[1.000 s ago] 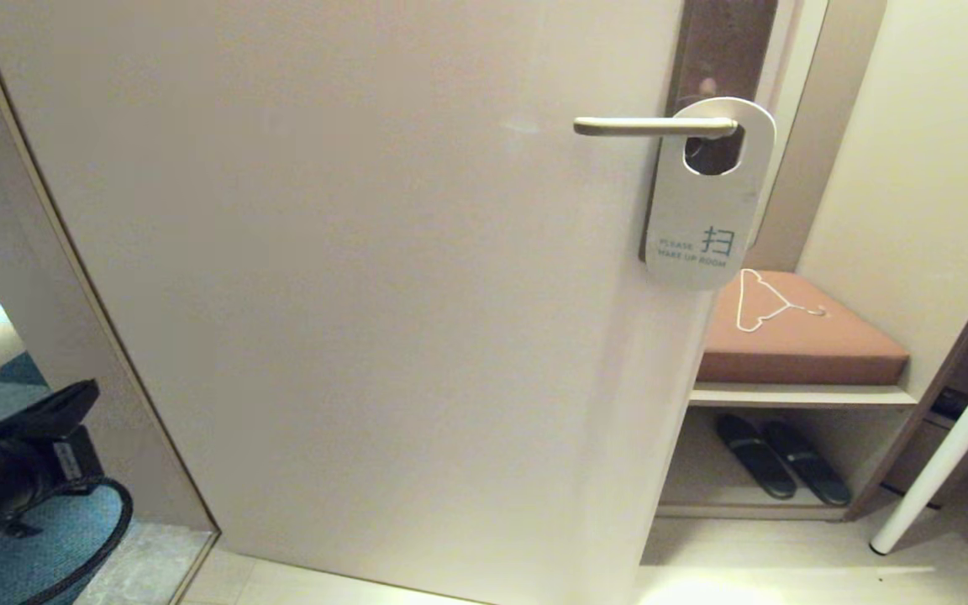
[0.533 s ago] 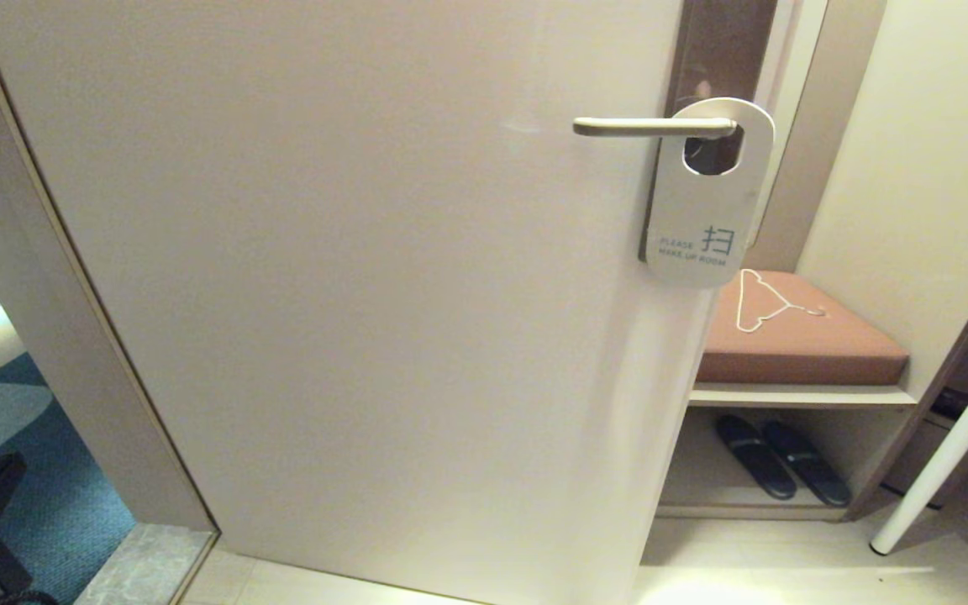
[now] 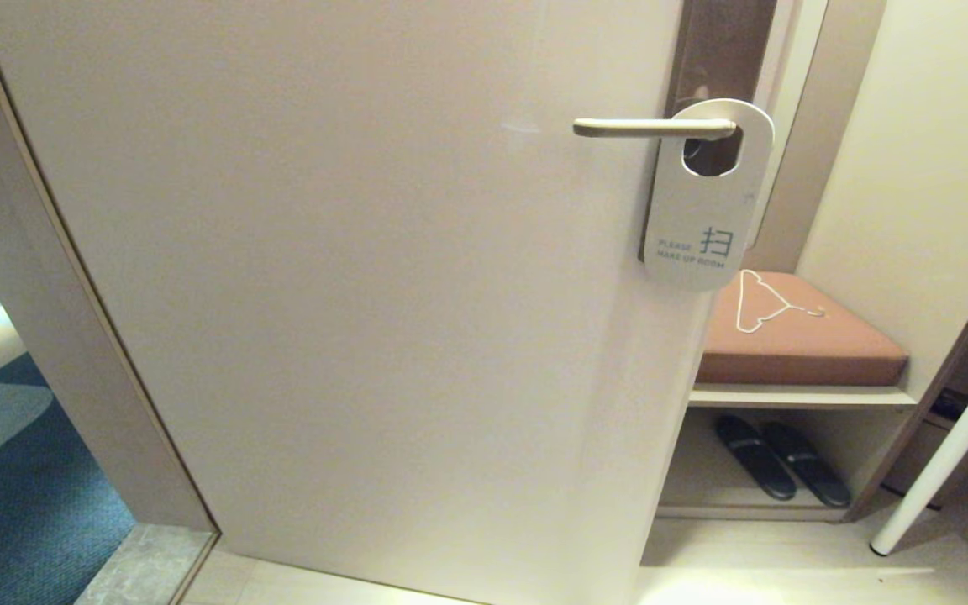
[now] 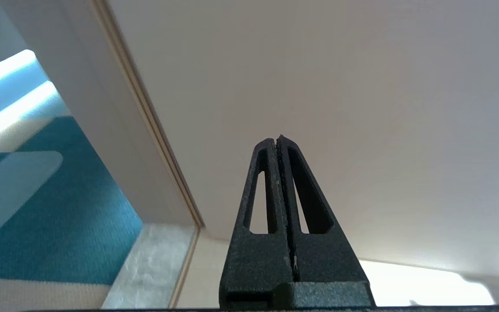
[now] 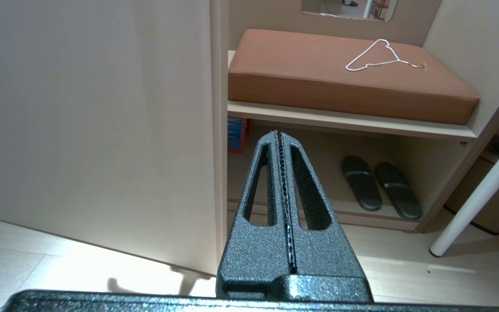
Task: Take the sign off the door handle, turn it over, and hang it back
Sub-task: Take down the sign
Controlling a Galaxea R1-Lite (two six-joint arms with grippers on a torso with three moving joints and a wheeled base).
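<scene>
The sign is shown hung on the door handle in the upper right of the head view, its oval cut-out threaded over the lever near the dark lock plate and its printed face, reading "PLEASE MAKE UP ROOM", turned outward. The door fills the centre of the frame. To the lower right, a brown cushion is seen on a shelf, a white wire hanger lying on it; a pair of dark slippers is placed beneath. Blue carpet is visible at lower left. The left gripper is seen clenched with nothing held, facing the door's lower part; the right gripper is likewise clenched and empty, low before the door's edge and the shelf
</scene>
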